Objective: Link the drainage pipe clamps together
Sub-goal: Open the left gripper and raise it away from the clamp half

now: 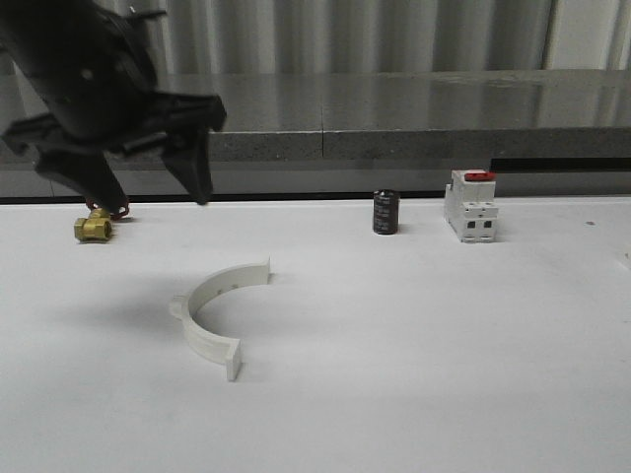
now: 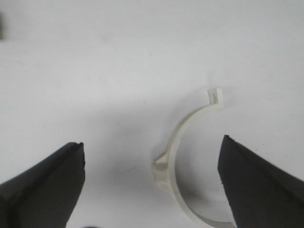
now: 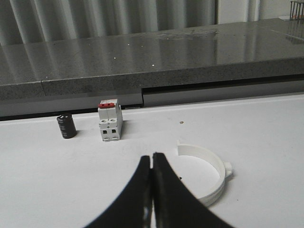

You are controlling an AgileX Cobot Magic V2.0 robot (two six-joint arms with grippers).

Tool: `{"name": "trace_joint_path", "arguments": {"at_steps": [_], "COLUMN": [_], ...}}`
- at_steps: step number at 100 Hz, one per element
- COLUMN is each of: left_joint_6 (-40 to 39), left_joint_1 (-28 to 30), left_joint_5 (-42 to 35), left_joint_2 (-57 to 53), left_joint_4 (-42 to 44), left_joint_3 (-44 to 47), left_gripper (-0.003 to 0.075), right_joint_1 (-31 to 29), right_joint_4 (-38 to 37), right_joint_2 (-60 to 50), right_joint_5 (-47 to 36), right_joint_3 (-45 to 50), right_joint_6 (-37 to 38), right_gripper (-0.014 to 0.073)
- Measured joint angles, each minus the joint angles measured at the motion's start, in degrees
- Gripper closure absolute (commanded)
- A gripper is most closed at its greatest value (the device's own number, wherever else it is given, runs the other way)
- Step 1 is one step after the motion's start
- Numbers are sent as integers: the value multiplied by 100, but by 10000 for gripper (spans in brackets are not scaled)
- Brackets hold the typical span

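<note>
One white half-ring drainage pipe clamp (image 1: 197, 317) lies on the white table (image 1: 414, 374), left of centre, with its open side facing right. My left gripper (image 1: 153, 197) hovers open above and behind it. In the left wrist view that clamp (image 2: 164, 168) lies between the wide-apart black fingertips (image 2: 71, 161), closer to the other finger, and nothing is held by the gripper (image 2: 152, 145). The second clamp (image 3: 214, 159) lies on the table ahead of and below my right gripper (image 3: 152, 156), whose fingers are pressed together with nothing between them.
A white switch block with a red top (image 1: 470, 205) and a black cylinder (image 1: 385, 212) stand at the back of the table. A brass fitting (image 1: 94, 229) lies at the back left. Behind the table runs a grey stone ledge (image 1: 414, 113).
</note>
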Motion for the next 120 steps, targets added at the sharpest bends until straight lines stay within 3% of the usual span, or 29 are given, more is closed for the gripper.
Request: {"name": "trace_joint_path", "arguments": {"at_steps": [22,49,86,98,120], "left_joint_6": [1050,1730,1786,1786,1786], "left_joint_1": [857,1926,2169,2169,2169], "left_joint_5": [60,76,-21,-21,222], "left_joint_2": [-1185,-3017,-5846,-6726,-7714], "left_joint_4": [-121,-485,-844,-866,-901], "left_joint_3": [267,1435,3427,3860,4231], "left_gripper": [155,155,161,248,563], "right_joint_1": [0,0,0,0,0], "right_joint_4": [0,0,0,0,0], "right_joint_2": [0,0,0,0,0], "right_joint_5": [0,0,0,0,0], "right_joint_3": [0,0,0,0,0], "right_joint_6": [0,0,0,0,0], "right_gripper": [661,661,661,661,661]}}
